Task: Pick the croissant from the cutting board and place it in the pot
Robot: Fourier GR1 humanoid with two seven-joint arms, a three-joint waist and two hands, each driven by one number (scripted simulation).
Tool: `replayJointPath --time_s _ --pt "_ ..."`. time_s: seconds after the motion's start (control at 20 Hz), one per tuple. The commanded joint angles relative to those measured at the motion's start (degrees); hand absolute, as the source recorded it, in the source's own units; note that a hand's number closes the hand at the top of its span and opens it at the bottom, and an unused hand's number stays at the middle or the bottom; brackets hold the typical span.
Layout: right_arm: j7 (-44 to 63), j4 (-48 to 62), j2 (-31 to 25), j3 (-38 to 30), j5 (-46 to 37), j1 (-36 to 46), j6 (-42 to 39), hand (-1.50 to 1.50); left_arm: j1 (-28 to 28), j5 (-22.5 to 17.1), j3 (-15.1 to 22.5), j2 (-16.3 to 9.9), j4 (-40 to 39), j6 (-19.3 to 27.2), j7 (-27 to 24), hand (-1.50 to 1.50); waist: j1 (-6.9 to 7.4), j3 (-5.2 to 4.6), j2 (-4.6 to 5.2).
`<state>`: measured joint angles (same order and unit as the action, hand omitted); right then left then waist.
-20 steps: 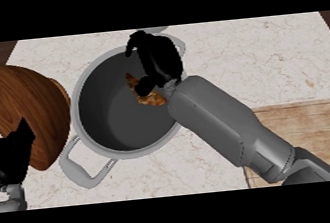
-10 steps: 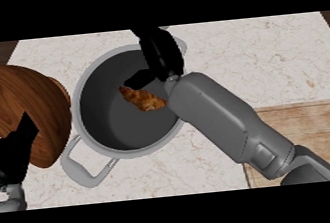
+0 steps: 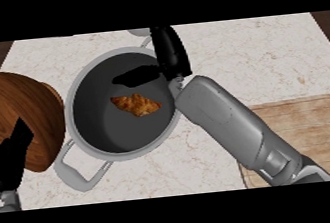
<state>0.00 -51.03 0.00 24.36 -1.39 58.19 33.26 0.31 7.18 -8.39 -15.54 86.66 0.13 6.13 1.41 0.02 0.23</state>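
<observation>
Croissant (image 3: 137, 105) lies on the dark floor of the pot (image 3: 96, 140), a little toward the pot's far side and clear of its wall. No finger touches it. The pot is grey with a pale rim and two loop handles, one pointing to the counter's (image 3: 266, 53) near-left corner, the other at the far edge, mostly hidden behind the right hand (image 3: 168, 53).

That right hand hangs over the pot's far rim with its fingers straight and holding nothing, its thumb (image 3: 136, 76) reaching out over the pot's inside. The grey forearm (image 3: 225, 123) behind it runs slantwise from the counter's near-right corner and crosses the pot's right rim.

A cutting board (image 3: 311, 129) of pale wood sits at the near-right corner, partly covered by that forearm. A round wooden bowl (image 3: 12, 113) of dark brown lies tipped on its side at the left edge, just beside the pot.

The left hand (image 3: 8, 159) shows at the near-left corner, in front of the bowl, fingers up and straight, touching nothing I can make out.
</observation>
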Motion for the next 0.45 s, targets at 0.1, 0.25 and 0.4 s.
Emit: replayJointPath --time_s 0.1,0.25,0.4 --pt "-2.19 -7.8 -1.67 -2.79 2.56 -8.41 -7.25 -1.5 -0.85 0.96 0.0 0.91 2.14 1.14 3.04 0.0 -1.41 0.0 -0.33" --pt "0.53 -15.51 -5.1 -5.08 4.05 -11.73 -9.39 -1.5 2.24 -0.75 -0.84 0.39 4.57 -0.9 3.34 0.0 -1.55 0.0 -0.46" --pt "-6.91 -20.38 -8.66 -5.59 6.03 -22.45 -13.44 -1.5 3.09 0.36 -1.25 0.5 2.21 -0.36 -0.76 0.0 -1.73 0.0 -0.34"
